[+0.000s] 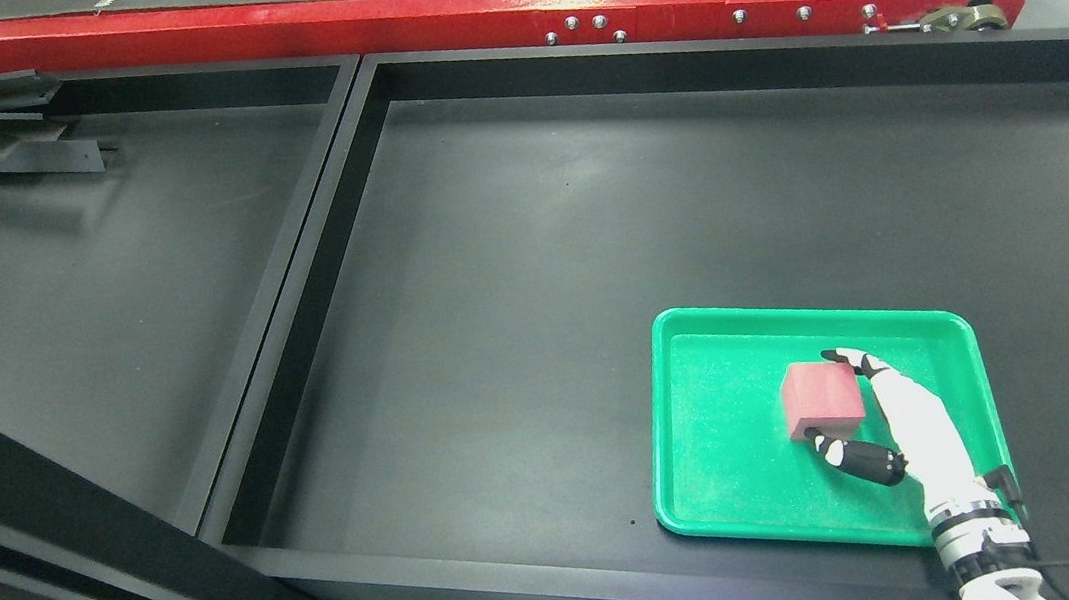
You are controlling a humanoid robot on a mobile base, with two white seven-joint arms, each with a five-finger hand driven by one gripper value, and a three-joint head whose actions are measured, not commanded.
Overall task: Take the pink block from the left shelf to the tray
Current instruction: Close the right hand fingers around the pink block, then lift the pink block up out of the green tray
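Note:
A pink block (pixel 819 397) sits inside the green tray (pixel 716 481) at the lower right of the black table. My right hand (pixel 825 398), white with black fingertips, reaches in from the bottom right and is shut on the block: one finger lies along its far edge, the thumb presses its near edge. Whether the block rests on the tray floor or hangs just above it I cannot tell. The left arm does not show.
The tray lies in a large black walled bay (pixel 531 270). A second black bay (pixel 91 290) lies to the left behind a divider. A red beam (pixel 422 21) runs along the back. Black frame bars (pixel 70 554) cross the lower left.

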